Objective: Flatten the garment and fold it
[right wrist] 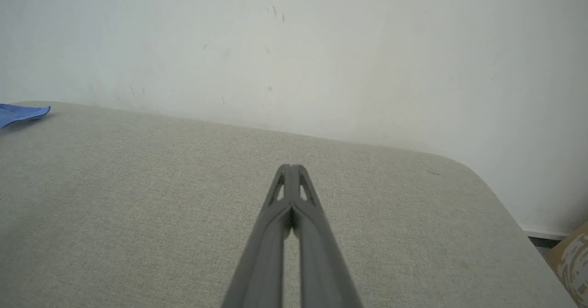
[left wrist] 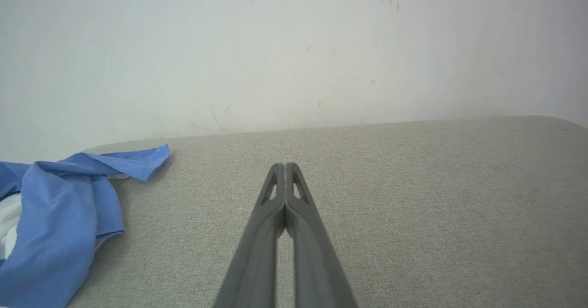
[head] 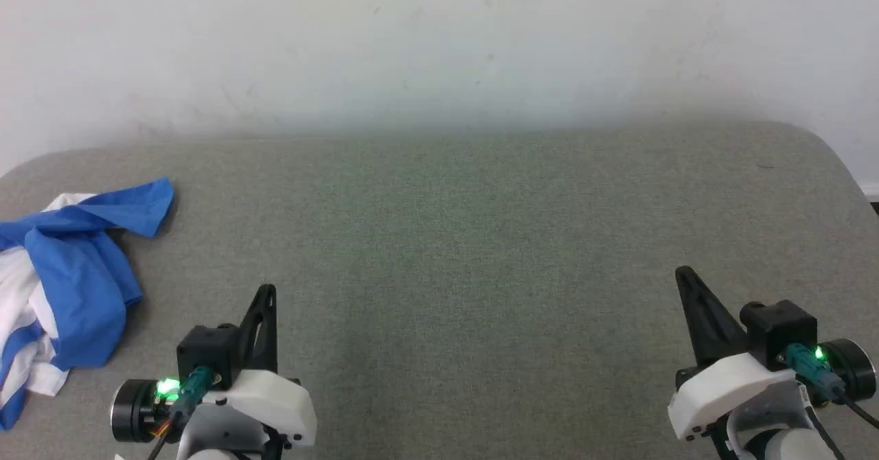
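At far left edge of grey fabric tabletop [head: 481, 240], crumpled blue-and-white garment [head: 69, 268], well apart from both grippers. Nearer, left gripper [head: 268, 290] and right gripper [head: 681, 272], jaws pressed together on both. Wide open fabric between them, rounded corners, scuffed white wall [head: 439, 48] behind.

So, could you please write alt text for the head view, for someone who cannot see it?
A crumpled blue-and-white shirt lies at the left edge of a grey fabric-covered table before a white wall. The left claw and right claw, both shut and empty, sit at the bottom.
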